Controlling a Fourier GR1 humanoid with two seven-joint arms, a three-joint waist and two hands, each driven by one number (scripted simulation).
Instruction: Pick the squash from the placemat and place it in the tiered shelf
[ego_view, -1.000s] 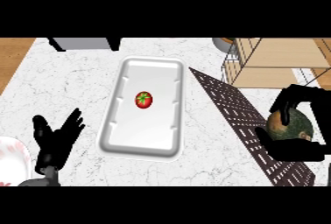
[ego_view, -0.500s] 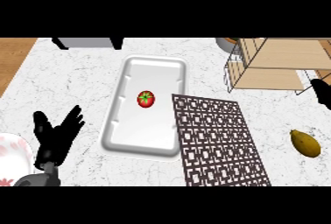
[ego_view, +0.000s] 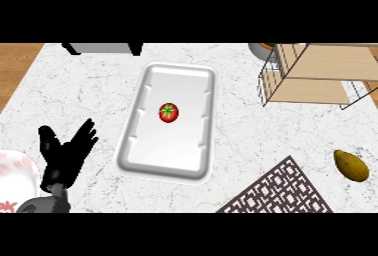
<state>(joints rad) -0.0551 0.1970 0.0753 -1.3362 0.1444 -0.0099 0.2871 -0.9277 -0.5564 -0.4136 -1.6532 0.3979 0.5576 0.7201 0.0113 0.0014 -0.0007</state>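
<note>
An olive-yellow fruit (ego_view: 351, 165) lies on the marble counter at the right, just off the upper right edge of the dark patterned placemat (ego_view: 284, 190), not touching any hand. The wire tiered shelf (ego_view: 319, 75) with wooden boards stands at the top right. My left hand (ego_view: 65, 155) is at the lower left, open with fingers up, resting. The right hand does not show.
A white rectangular tray (ego_view: 174, 150) lies mid-counter with a red tomato (ego_view: 169, 112) in it. A pink-patterned white object (ego_view: 16, 180) sits at the lower left edge. A dark grey appliance (ego_view: 103, 48) is at the back edge.
The right hand, shut on the squash a second ago, carried it out of view. The squash is now out of view. The placemat has shifted and now shows lower right.
</note>
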